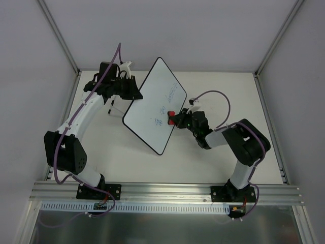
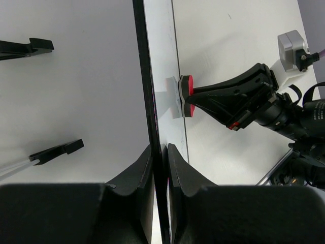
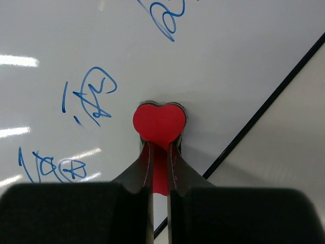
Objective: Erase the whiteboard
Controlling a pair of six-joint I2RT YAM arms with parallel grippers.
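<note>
A white table [image 1: 213, 152] has two robot arms mounted at its near edge. A whiteboard [image 1: 155, 109] sits over the middle of the table, between the two arms. It is raised at a tilt, with one corner pointing toward the arms and its written face turned toward the right arm. I cannot tell whether the lowest corner touches the table.

The left pincer [image 1: 131, 92] reaches in from the far left and grips the whiteboard by its left edge. In the left wrist view, the whiteboard [image 2: 160, 51] appears edge-on. The left pincer [image 2: 160, 152] is nearly closed, with a finger on each side of the thin black rim.

The right pincer [image 1: 177, 118] comes in from the right, clamped on a small red eraser [image 1: 171, 113]. In the right wrist view, the right pincer [image 3: 160, 147] has its fingers squeezed narrow around the waist of the eraser [image 3: 159, 122], whose rounded red end points away from the camera. The left wrist view shows the eraser [image 2: 187, 95] with its pale pad pressed flat against the white face.

Blue writing [image 3: 89, 96] remains on the whiteboard [image 3: 218, 46], to the left of the eraser and above it. The eraser touches the face near the right rim, just beside the nearest marks.
</note>
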